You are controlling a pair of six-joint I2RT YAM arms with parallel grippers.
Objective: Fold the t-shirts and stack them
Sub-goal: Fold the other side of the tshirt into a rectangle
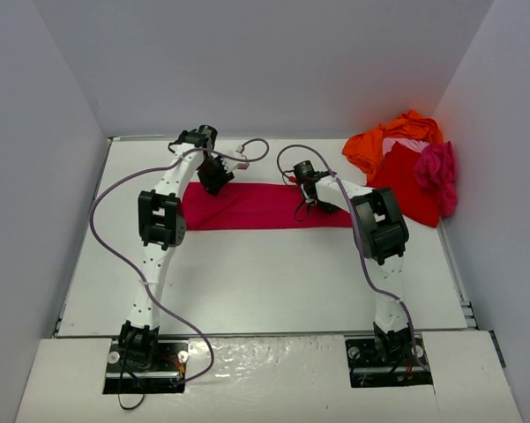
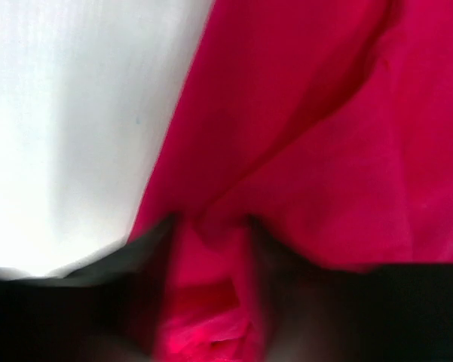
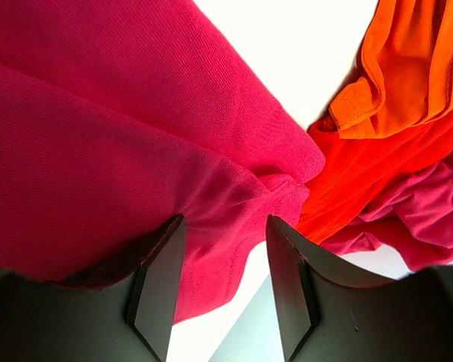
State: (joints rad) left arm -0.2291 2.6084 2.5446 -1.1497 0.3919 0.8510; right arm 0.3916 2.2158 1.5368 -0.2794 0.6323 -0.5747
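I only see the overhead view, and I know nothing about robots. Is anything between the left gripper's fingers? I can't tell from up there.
Observer: Yes. Its wrist camera shows the crimson t-shirt bunched between the fingers of the left gripper.
Operator: And the other one?
Observer: The right gripper stands open, the shirt's hemmed corner between its fingers.
Operator: Is the pile near it?
Observer: The red t-shirt lies right against that corner.

Left arm reaches toward one o'clock, right arm toward eleven. Right gripper jaws stand parted; left gripper blurred, grip unclear.
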